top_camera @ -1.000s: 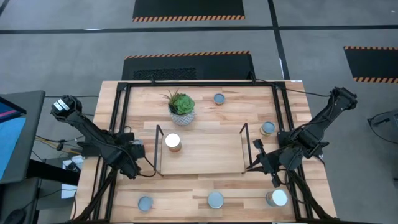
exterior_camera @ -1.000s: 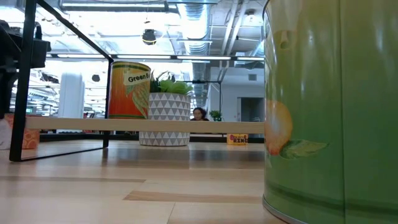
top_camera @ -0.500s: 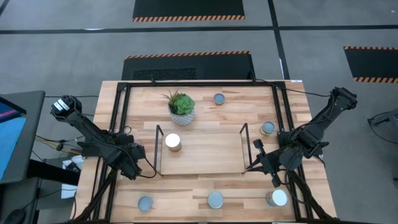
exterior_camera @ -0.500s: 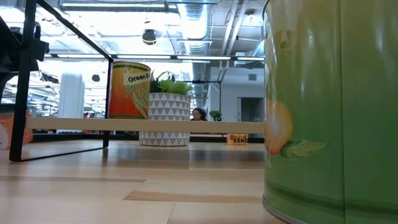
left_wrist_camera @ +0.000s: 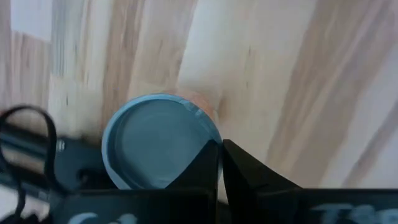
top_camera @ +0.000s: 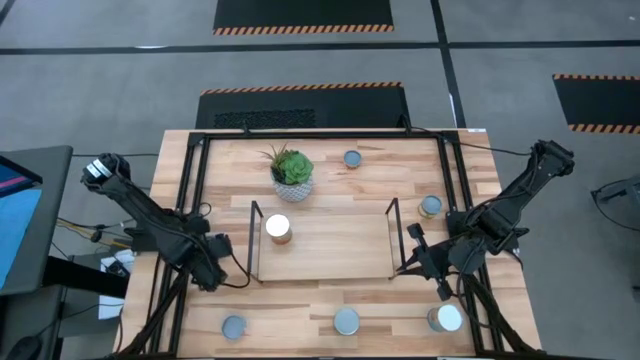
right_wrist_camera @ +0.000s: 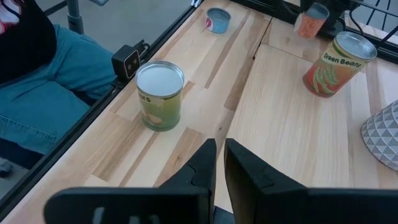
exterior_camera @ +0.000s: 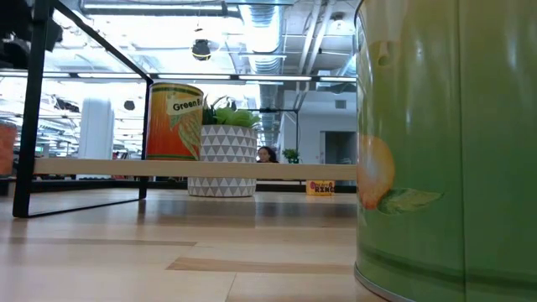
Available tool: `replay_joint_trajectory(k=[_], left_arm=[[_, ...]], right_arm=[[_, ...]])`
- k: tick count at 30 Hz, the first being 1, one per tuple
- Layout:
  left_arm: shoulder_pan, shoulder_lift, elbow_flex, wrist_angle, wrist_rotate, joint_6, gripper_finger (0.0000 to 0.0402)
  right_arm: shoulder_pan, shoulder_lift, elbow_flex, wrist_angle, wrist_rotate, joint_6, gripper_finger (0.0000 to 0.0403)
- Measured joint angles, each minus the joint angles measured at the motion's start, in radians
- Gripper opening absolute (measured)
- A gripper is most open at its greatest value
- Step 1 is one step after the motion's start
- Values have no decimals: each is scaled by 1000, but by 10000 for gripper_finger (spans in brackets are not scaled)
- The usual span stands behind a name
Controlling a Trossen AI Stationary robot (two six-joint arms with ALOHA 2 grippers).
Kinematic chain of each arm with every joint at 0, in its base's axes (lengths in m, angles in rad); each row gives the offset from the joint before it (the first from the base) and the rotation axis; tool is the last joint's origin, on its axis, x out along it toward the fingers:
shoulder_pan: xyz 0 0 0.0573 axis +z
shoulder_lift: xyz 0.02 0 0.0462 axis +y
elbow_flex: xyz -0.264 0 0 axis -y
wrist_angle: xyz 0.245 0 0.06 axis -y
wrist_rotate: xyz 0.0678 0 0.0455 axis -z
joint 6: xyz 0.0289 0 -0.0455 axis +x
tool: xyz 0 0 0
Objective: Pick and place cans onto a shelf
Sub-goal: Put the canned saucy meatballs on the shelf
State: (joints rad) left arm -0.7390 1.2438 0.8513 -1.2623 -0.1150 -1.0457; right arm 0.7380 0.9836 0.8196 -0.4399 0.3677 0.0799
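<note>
The light-wood shelf stands mid-table. An orange-sided Green Beans can stands on its board, as the low view also shows. Other cans stand on the table at the far side, the right and along the near edge. My left gripper is shut, left of the shelf. A blue-topped, orange-sided can hangs from its fingertips. My right gripper is part open and empty at the shelf's right end.
A green succulent in a white patterned pot stands behind the shelf's far left corner. A black frame runs round the table. A person in blue trousers sits beyond the near edge. The green can fills the low view's right.
My left gripper has drawn away from the shelf's left upright toward the table's near edge. My right arm has kept still, and the cans in the high view stay where they were.
</note>
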Motion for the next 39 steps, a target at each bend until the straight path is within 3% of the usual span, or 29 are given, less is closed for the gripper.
replay_joint_trajectory(k=[9, 14, 23, 27, 31, 36, 39], left_arm=[[-59, 0, 205, -238, 92, -98, 0], [-73, 0, 334, -295, 18, -125, 0], [-21, 0, 538, -308, -76, -35, 0], [32, 7, 609, -286, -235, 71, 0], [128, 36, 648, -195, -328, 234, 0], [293, 121, 666, 53, -351, 553, 0], [394, 189, 690, 205, -300, 755, 0]], right_arm=[[0, 0, 0, -4, 0, 0, 55], [0, 0, 0, -2, 0, 0, 55], [0, 0, 0, -4, 0, -1, 55], [0, 0, 0, -16, 0, -2, 55], [0, 0, 0, -24, 0, -2, 55], [0, 0, 0, -29, 0, -12, 55], [0, 0, 0, -36, -1, -12, 55]])
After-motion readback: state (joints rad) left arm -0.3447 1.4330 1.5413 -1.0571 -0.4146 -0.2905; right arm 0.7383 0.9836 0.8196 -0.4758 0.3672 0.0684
